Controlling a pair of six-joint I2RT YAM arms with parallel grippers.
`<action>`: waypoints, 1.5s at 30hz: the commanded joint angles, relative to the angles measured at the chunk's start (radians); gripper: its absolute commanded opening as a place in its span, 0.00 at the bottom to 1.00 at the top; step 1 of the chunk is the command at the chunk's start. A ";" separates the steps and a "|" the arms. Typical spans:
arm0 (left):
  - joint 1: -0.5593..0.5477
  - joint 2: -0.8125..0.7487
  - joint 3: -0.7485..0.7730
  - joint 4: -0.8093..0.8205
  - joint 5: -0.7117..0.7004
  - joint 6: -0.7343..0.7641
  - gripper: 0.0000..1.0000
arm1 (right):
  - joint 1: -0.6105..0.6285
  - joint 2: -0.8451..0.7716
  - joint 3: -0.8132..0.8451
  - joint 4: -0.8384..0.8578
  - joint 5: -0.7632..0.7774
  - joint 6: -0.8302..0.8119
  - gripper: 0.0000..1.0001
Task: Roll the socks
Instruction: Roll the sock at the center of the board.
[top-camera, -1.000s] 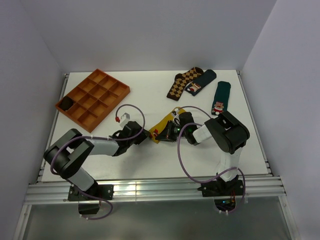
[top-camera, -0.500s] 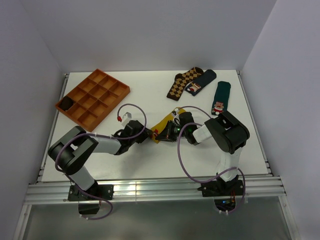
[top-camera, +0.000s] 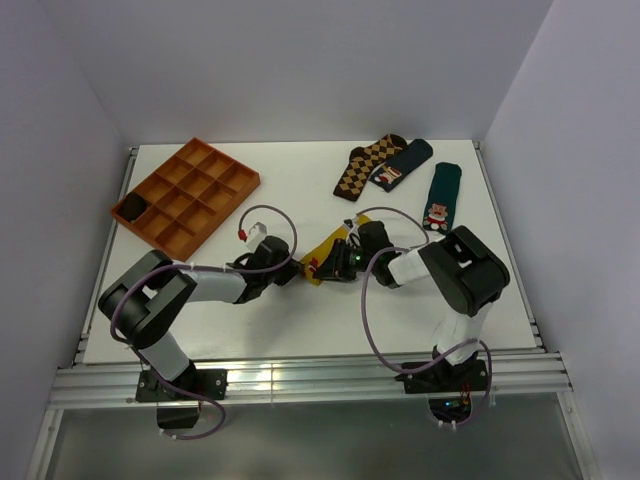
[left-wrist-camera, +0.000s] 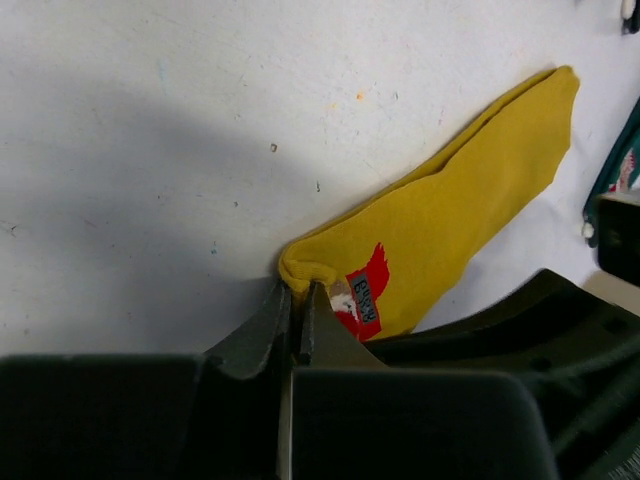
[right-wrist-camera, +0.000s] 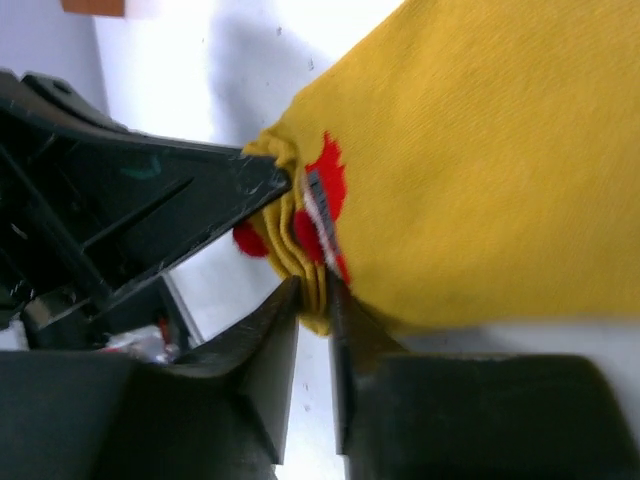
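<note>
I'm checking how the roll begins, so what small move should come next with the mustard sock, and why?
Probably turn the pinched toe over toward the cuff. The left claw is shut on the toe edge of the mustard sock. The right claw has its jaws slightly apart around the bunched toe folds. The rest of the sock lies flat and unrolled.

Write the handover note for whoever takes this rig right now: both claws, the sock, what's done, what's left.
Left claw: shut, pinching the toe edge of the yellow sock.
Right claw: jaws a sliver apart, with the bunched toe folds between them. A firm grip cannot be confirmed.
Sock: on the table between the two arms, toe toward the left arm.
Done: toe gathered into a few folds beside the red figure.
Left: nearly all of the sock lies flat. Roll it toward the cuff.
</note>
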 joint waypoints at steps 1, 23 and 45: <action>-0.007 0.002 0.026 -0.240 -0.082 0.060 0.00 | 0.013 -0.125 -0.026 -0.136 0.103 -0.130 0.34; -0.082 0.053 0.330 -0.664 -0.167 0.221 0.00 | 0.308 -0.331 -0.137 0.036 0.522 -0.489 0.42; -0.079 0.123 0.491 -0.820 -0.110 0.322 0.00 | 0.619 -0.352 -0.241 0.251 1.023 -0.671 0.58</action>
